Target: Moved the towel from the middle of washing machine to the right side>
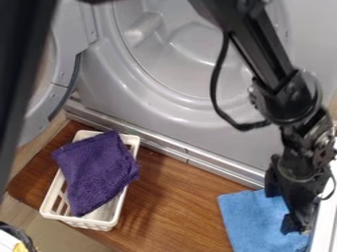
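A blue towel lies on the wooden board at lower right, in front of a washing machine, with the black gripper over its right part. The gripper is open and does not have hold of the cloth. The towel appears to be at or near its goal on the right, making a clean retreat the likely next need. Cloth snagged on the gripper could be dragged back toward the middle or bunched as the arm lifts. A push farther right could wedge its edge against the white strip beside the gripper. To the left, a purple towel drapes over the rim of a white basket; a wide swing that way could catch its loose corners and tip the light-looking basket. Farther back, a black cable loops out from the arm before the machine's round front, where it could hook on the open door during a broad leftward retreat.
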`<state>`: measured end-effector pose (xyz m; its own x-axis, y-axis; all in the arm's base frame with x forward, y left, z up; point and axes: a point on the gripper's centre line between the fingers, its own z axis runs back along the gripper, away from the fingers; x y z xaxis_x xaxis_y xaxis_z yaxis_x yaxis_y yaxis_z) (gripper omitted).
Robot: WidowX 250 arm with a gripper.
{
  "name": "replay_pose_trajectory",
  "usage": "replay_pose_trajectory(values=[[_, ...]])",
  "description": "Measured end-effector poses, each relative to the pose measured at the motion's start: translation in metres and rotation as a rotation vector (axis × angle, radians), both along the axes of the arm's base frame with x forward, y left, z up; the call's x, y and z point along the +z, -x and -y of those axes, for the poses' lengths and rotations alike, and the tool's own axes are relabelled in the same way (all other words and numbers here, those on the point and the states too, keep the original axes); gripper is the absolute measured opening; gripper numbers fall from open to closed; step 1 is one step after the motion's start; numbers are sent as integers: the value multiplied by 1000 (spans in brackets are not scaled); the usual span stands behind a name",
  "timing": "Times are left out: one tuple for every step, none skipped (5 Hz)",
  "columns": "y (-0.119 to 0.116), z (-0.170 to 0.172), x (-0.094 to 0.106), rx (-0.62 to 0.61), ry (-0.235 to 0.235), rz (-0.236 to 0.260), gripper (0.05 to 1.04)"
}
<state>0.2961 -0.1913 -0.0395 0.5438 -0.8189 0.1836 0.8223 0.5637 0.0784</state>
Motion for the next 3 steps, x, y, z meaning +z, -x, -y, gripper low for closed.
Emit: replay_pose_trajectory(values=[[3,-2,20,-6,-10,35,1000],[6,-6,32,4,-10,48,1000],[9,-11,56,4,-4,90,1000]])
